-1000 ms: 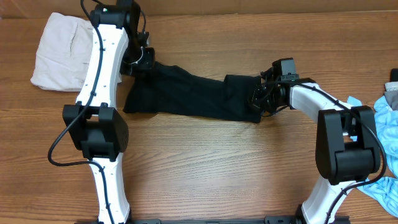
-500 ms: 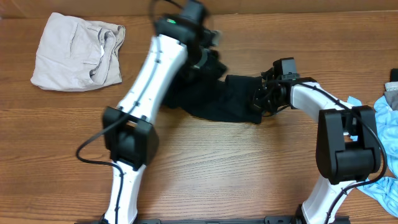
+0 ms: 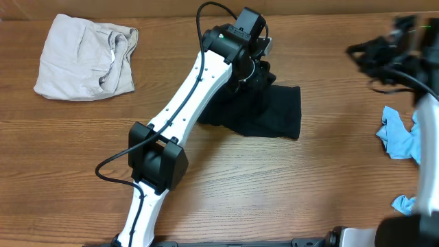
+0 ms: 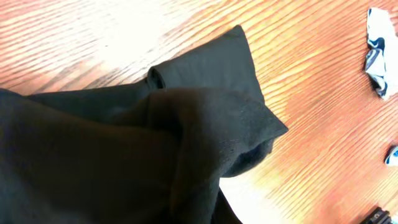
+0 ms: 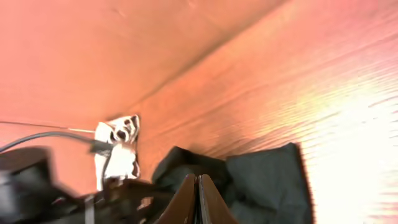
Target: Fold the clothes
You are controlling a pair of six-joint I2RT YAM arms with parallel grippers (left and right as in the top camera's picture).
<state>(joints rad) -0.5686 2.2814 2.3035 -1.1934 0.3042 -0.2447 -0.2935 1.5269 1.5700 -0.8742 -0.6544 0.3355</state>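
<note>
Lying bunched and doubled over near the centre of the table (image 3: 309,192), a little toward 12 o'clock, the black garment (image 3: 278,113) is pinched at its 11 o'clock end by the closed left gripper (image 3: 257,72). The right gripper (image 5: 198,196), blurred at 2 o'clock in the overhead view, has its fingers pressed together on nothing, well apart from that cloth. An off-white garment (image 3: 82,55) sits at 10 o'clock and a light-blue garment (image 3: 401,134) at 3 o'clock.
</note>
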